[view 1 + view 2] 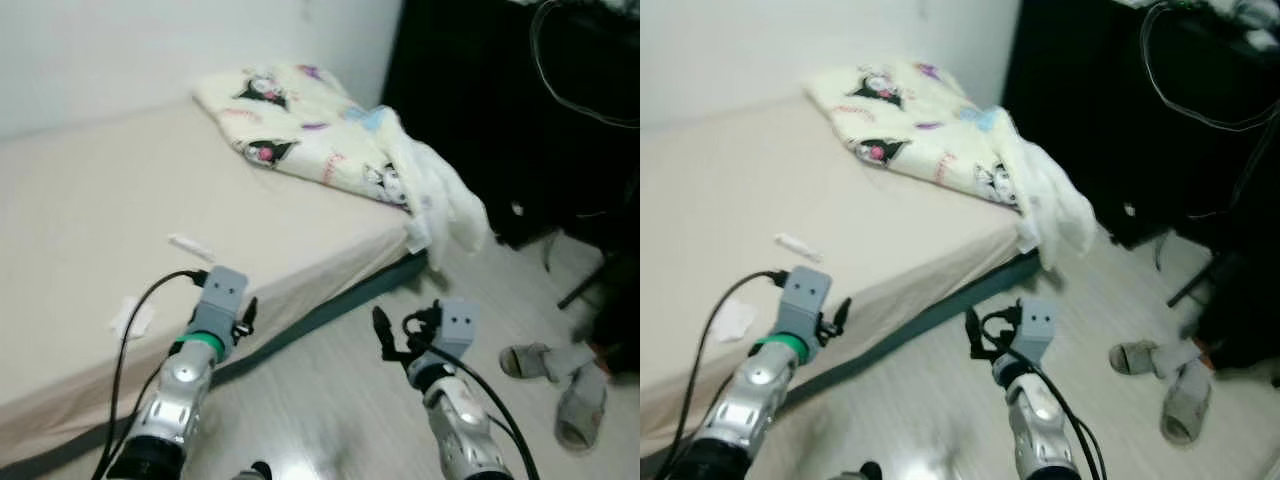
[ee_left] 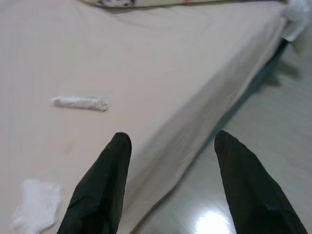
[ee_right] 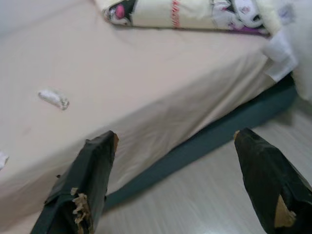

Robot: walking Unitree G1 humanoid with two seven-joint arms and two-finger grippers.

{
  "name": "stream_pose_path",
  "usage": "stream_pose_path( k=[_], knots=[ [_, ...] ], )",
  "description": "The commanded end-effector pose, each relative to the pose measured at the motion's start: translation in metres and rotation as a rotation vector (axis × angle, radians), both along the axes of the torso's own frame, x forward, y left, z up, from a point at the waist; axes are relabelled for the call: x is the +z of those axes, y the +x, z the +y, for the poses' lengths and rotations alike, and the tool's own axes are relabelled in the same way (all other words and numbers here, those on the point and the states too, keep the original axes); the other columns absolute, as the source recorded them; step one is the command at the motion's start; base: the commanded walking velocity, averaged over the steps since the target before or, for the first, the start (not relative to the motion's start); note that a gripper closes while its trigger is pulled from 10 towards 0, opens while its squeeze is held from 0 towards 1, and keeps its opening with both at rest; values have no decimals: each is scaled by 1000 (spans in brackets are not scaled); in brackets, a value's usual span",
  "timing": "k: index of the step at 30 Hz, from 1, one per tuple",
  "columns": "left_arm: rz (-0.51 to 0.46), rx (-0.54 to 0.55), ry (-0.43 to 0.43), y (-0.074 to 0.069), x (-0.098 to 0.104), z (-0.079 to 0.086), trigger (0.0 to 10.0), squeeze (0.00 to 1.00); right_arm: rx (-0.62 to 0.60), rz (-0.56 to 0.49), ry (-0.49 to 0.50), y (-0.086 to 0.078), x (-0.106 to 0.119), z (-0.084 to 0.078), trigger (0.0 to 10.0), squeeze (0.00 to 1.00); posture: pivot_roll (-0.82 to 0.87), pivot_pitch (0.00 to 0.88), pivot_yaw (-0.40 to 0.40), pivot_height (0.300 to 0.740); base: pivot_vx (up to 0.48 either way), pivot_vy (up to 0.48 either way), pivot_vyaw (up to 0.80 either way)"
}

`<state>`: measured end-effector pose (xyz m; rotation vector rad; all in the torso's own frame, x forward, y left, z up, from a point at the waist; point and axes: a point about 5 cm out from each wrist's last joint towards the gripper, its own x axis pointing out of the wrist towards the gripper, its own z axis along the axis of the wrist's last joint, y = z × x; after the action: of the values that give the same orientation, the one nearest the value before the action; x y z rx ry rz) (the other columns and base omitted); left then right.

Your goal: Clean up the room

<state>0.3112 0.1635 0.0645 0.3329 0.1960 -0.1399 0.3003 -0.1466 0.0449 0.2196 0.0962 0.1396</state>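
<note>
A rolled white wrapper lies on the beige bed sheet, and a crumpled white tissue sits nearer the bed's front edge. My left gripper is open and empty, hovering over the bed's edge, with the wrapper ahead of it and the tissue close beside one finger. Over the floor just off the bed side, my right gripper is also open and holds nothing. It faces the mattress side and the dark bed base.
A cream cartoon-print blanket lies folded at the bed's far corner, a white part hanging over the edge. Grey slippers lie on the pale wood floor at the right. Black furniture with cables stands behind them.
</note>
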Motion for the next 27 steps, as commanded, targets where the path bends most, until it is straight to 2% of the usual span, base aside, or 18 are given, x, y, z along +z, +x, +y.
stream_pose_path(
  k=[1, 2, 3, 5, 7, 10, 20, 22, 23, 24, 27],
  knots=[
    [68, -74, 42, -13, -21, -5, 10000, 0, -33, 92, -44, -12, -21, -8, 10000, 0, 53, 5, -5, 740, 0, 0, 700],
    [168, -183, 92, -29, -44, -6, 10000, 0, -35, 177, -120, -21, -39, -9, 10000, 0, 57, 0, -11, 740, 0, 0, 694],
    [168, -183, 92, -29, -44, -6, 10000, 0, -35, 177, -120, -21, -39, -9, 10000, 0, 57, 0, -11, 740, 0, 0, 694],
    [259, -225, 86, -39, -59, -4, 10000, 0, -3, 209, -204, -29, -47, -8, 10000, 0, 58, 0, -12, 740, 0, 0, 681],
    [292, -205, 74, -41, -63, -1, 10000, 0, 4, 220, -229, -31, -50, -9, 10000, 0, 52, 0, -14, 740, 0, 0, 675],
    [331, -121, 14, -41, -69, 7, 10000, 0, -23, 257, -234, -39, -58, -17, 10000, 0, 44, 0, -11, 740, 0, 0, 648],
    [274, -100, 39, -34, -64, 8, 10000, 0, -63, 231, -231, -38, -56, -22, 10000, 0, 33, 0, 5, 740, 0, 0, 634],
    [222, -63, 27, -25, -56, 6, 10000, 0, -78, 190, -238, -33, -50, -24, 10000, 0, 31, 0, 1, 740, 0, 0, 628],
    [222, -63, 27, -25, -56, 6, 10000, 0, -78, 190, -238, -33, -50, -24, 10000, 0, 31, 0, 1, 740, 0, 0, 625],
    [173, -15, 20, -17, -48, 5, 10000, 0, -80, 149, -247, -26, -42, -23, 10000, 0, 38, 0, -2, 740, 0, 0, 631],
    [153, 16, 17, -15, -45, 6, 10000, 0, -83, 127, -245, -22, -38, -23, 10000, 0, 39, 0, 0, 740, 0, 0, 629]
  ],
)
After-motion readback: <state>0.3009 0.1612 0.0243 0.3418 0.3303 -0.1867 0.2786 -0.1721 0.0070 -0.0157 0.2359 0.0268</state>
